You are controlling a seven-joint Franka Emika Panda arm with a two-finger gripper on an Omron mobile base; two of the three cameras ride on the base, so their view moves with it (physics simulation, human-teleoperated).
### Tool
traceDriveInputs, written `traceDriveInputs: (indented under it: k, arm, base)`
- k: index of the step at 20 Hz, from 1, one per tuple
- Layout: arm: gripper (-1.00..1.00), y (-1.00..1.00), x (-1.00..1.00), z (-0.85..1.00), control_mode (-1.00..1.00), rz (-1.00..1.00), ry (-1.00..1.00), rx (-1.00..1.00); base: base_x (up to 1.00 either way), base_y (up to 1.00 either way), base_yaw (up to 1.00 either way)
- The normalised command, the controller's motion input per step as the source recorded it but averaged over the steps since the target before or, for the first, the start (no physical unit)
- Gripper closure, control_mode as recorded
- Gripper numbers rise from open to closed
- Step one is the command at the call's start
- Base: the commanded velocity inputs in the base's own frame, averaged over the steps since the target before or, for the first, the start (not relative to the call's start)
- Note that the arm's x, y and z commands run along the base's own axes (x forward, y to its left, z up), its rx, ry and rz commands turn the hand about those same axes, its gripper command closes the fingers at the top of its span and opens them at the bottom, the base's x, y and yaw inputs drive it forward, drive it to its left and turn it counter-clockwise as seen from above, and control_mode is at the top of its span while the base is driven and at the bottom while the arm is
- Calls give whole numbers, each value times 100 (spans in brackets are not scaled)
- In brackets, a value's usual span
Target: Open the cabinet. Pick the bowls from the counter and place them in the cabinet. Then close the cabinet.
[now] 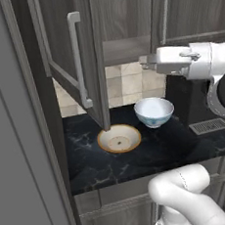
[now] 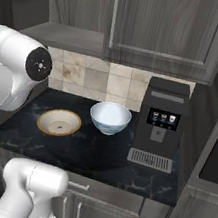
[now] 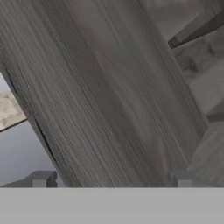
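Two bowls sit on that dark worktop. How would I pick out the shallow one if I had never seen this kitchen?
Find the black veined counter below the wall cabinet. Under the edge of the open cabinet door lies the shallow cream bowl, beside the deep white bowl. Its orange-brown rim and wide, flat shape set it apart from that taller, blue-patterned neighbour.
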Motion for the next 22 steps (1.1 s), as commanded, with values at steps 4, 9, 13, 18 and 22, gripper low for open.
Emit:
traceDriveInputs:
  k: [4,9,13,18,22]
  arm:
    - [-100,-83,0,7,-100,-17,-19,-20]
    - [-100,-45,-4,-28,-100,-17,-49,-24]
    - [-100,-17,0,-20,-100,-25,-54,-19]
    - [-100,-4,0,0,-100,-36,-40,-4]
    - [-100,0,0,0,-100,-43,-22,0]
  base:
    - [0,0,0]
    - [0,0,0]
    - [0,0,0]
    - [0,0,0]
    - [0,0,0]
